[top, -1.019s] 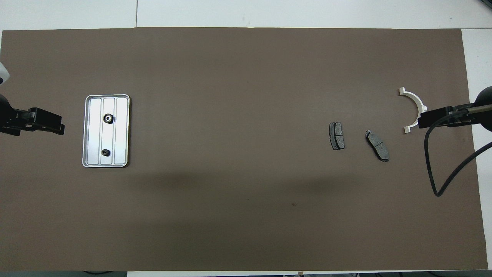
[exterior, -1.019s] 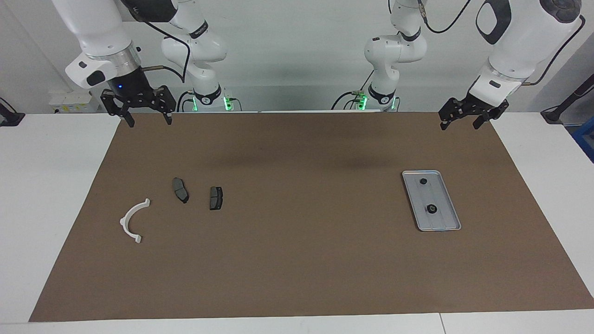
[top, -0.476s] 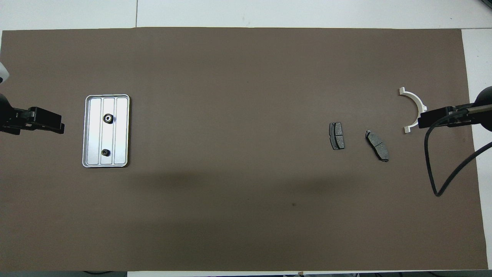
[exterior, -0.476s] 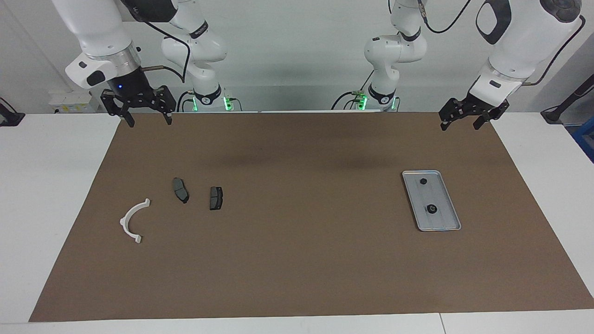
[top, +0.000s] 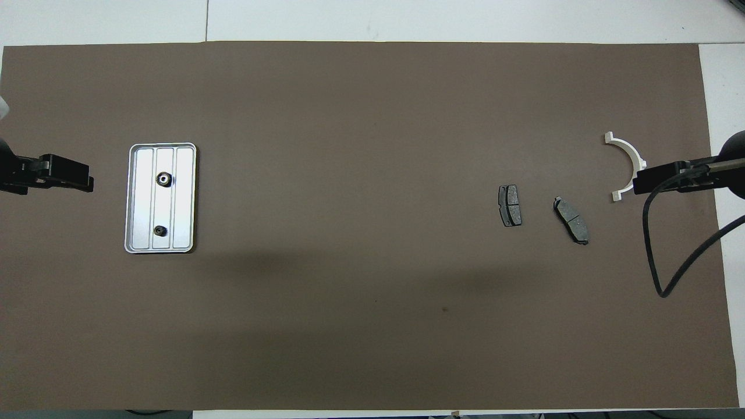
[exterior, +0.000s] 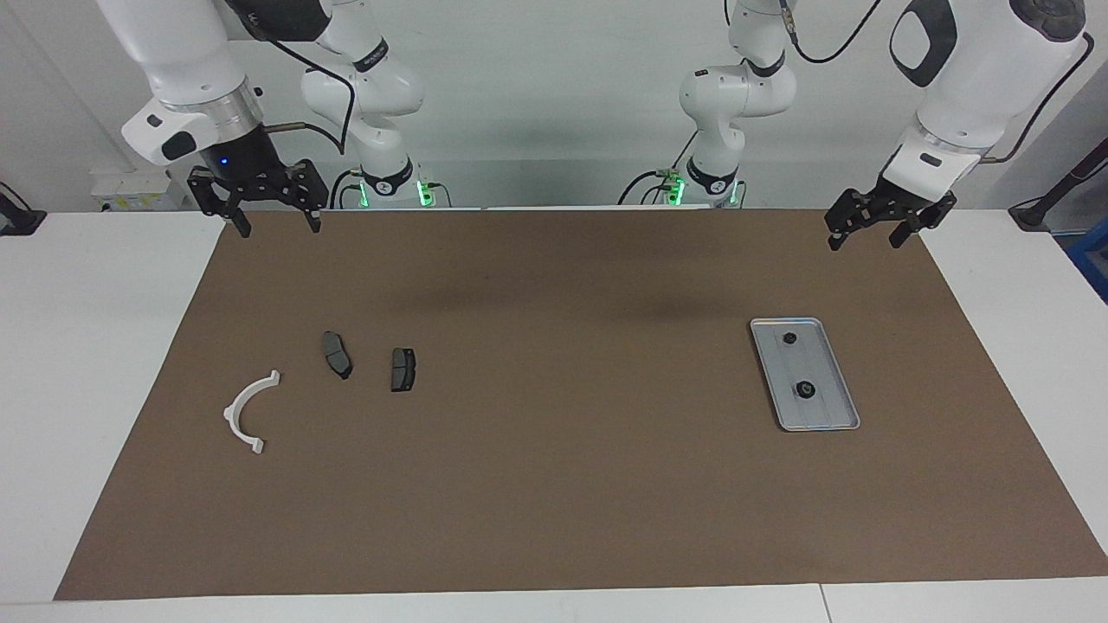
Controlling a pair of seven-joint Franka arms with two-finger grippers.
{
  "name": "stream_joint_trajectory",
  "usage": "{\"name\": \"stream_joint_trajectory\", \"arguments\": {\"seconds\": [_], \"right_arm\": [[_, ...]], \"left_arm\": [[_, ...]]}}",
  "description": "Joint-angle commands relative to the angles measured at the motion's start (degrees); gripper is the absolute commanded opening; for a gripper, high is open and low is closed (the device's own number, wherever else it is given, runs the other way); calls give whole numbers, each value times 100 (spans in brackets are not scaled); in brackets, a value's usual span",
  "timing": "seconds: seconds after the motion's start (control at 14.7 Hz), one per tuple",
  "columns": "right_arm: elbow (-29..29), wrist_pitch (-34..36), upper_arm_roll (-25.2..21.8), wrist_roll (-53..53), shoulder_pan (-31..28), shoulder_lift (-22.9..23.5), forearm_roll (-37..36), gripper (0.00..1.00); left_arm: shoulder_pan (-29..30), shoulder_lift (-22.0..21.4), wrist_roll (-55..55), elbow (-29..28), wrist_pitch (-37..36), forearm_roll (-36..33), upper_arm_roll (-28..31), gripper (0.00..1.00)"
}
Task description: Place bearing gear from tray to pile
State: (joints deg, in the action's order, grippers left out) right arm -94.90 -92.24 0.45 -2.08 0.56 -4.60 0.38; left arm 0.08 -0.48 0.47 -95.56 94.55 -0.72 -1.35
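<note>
Two small black round bearing gears (exterior: 805, 389) lie apart on the ridged floor of a flat rectangular silver metal tray (exterior: 844, 408), which sits on the brown mat (exterior: 563, 484) toward the left arm's end of the table. Toward the right arm's end, the pile comprises a white half-ring bracket (exterior: 246, 414) and two dark grey brake-pad-like plates (exterior: 337, 354), all apart. Only the facing view shows both grippers whole: the right gripper (exterior: 274, 220), fingers spread and empty, hangs over the mat's edge nearest the robots; the left gripper (exterior: 864, 234), likewise released, hangs over the mat's opposite corner. Overhead, merely the grippers' tips enter frame, one overlapping the bracket.
</note>
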Motion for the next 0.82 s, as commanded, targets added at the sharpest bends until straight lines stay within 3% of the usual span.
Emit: {"name": "stream_joint_trajectory", "arguments": {"seconds": [0.0,0.27,0.48,0.75], "right_arm": [[-72,13,34,-39,-82,-111,94,100],[-64,-5,43,6,-73,-111,85,100],[-64,13,43,-100,-64,-120,85,100],[-72,-14,43,-74,-64,-120,85,100]], "left_arm": [[97,274,32,-262,686,-130,-15,100],[282,1118,15,-340,1775,-42,-23,100],[282,1637,-142,-349,2189,-34,-23,100],[273,1911,-556,-762,2839,-34,-32,100]]}}
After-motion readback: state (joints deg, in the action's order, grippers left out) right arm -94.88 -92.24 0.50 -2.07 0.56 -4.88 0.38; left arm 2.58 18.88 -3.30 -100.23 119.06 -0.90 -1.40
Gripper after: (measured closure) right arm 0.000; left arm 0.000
